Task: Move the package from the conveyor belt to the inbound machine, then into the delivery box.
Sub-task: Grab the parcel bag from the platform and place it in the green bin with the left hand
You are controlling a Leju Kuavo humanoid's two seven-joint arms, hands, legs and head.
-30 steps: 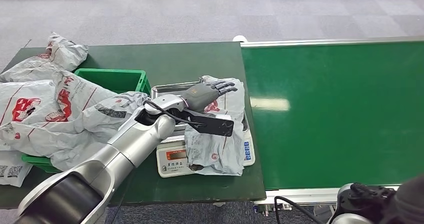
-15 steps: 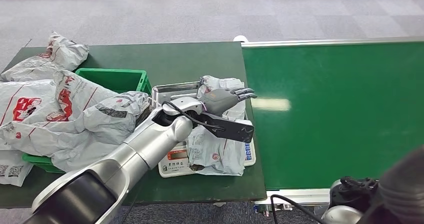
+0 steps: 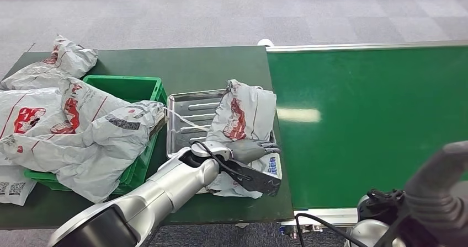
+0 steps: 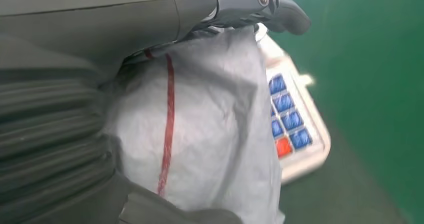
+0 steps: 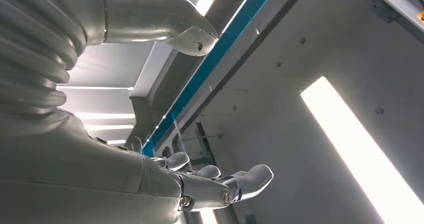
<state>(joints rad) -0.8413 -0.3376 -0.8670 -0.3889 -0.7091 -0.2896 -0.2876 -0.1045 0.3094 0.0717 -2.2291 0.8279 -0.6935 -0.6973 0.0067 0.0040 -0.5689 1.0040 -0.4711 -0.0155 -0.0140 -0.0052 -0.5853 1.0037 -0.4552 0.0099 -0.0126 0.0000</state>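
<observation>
Fingers of the left hand [image 3: 253, 149] stretch out flat over the near end of the grey package [image 3: 245, 127], resting on its wrinkled plastic; from the left wrist view the fingertips [image 4: 287, 15] reach past the bag's edge, and nothing is pinched. That package lies along the steel tray of the weighing scale [image 3: 187, 114], its near end drooping over the scale's blue keypad [image 4: 285, 116]. Just left of the scale stands a green delivery box [image 3: 129, 86], heaped with other grey mail bags [image 3: 72, 123]. Scale and box share a dark green table [image 3: 182, 65]; the green conveyor belt [image 3: 375, 114] runs alongside on the right. The right hand [image 5: 215, 184] is turned toward ceiling lights, fingers loosely extended and holding nothing.
</observation>
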